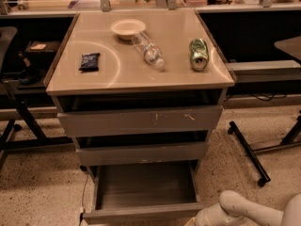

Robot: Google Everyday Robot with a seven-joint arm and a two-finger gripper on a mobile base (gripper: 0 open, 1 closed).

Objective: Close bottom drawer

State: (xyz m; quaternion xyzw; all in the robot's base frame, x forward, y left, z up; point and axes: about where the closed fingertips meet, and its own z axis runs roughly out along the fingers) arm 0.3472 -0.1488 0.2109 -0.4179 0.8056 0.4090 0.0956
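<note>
The bottom drawer (141, 213) is pulled far out of the grey cabinet; it is a long shallow tray with nothing in it and a plain flat front near the lower edge of the camera view. The middle drawer front (141, 153) and the wide top drawer front (141, 120), which has orange scratch marks, stand a little way out. My white arm (244, 212) comes in from the bottom right. The gripper (197, 219) is at the lower edge, beside the right end of the bottom drawer's front, mostly cut off by the edge.
On the cabinet top lie a white bowl (127, 28), a clear plastic bottle (147, 51) on its side, a green can (198, 54) and a dark packet (89, 61). Table legs with castors (249, 154) stand to the right, a table with dark legs (11, 79) to the left.
</note>
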